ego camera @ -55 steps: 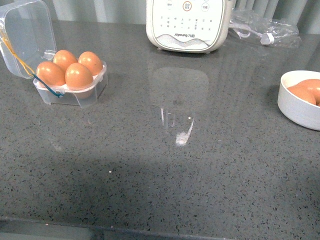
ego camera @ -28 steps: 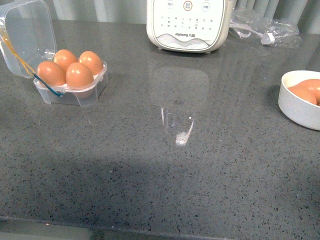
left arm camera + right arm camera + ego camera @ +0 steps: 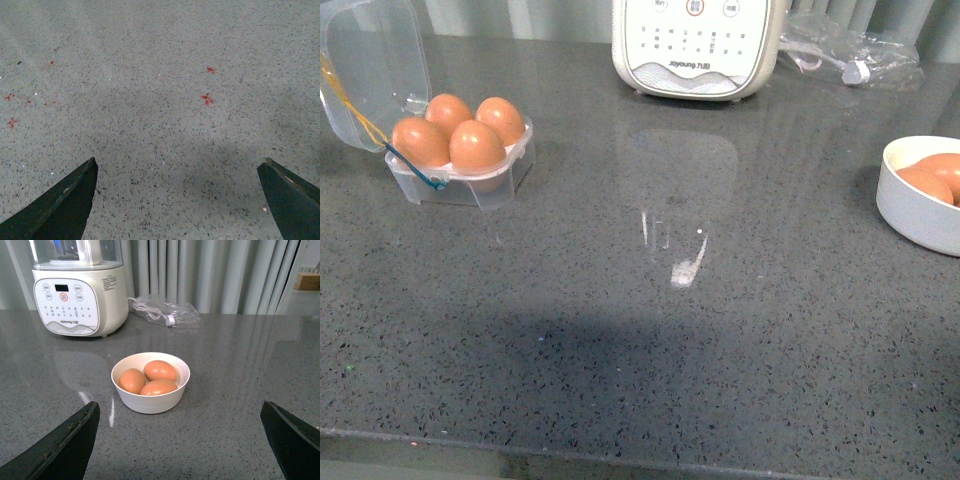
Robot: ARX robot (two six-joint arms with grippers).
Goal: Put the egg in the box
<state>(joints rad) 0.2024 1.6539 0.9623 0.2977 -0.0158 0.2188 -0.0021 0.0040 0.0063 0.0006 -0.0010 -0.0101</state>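
So, the box [image 3: 460,172] sits at the far left of the bench [image 3: 670,340] in the front view. Its clear lid [image 3: 375,65] is tipped up and back, with yellow and blue elastic bands [image 3: 415,170] hanging at the hinge side. All four cups are filled: four orange-brown eggs [image 3: 477,147], packed in touching each other.

Well apart, over on the right, there's a round white bowl [image 3: 915,215], cut off by the frame edge in the front view. The right wrist view shows it whole, with three spare eggs [image 3: 152,380] bunched together inside.

At the far middle of the bench stands a cream kitchen appliance [image 3: 698,45] with a button panel. Near it, to the right, is a crumpled clear plastic bag [image 3: 850,55] with a white cable in it.

The left gripper [image 3: 180,161] is spread wide with nothing between its fingers, over bare speckled bench with a few small red marks [image 3: 206,99]. The right gripper [image 3: 180,404] is spread wide too and empty, pointed toward the bowl without touching it.
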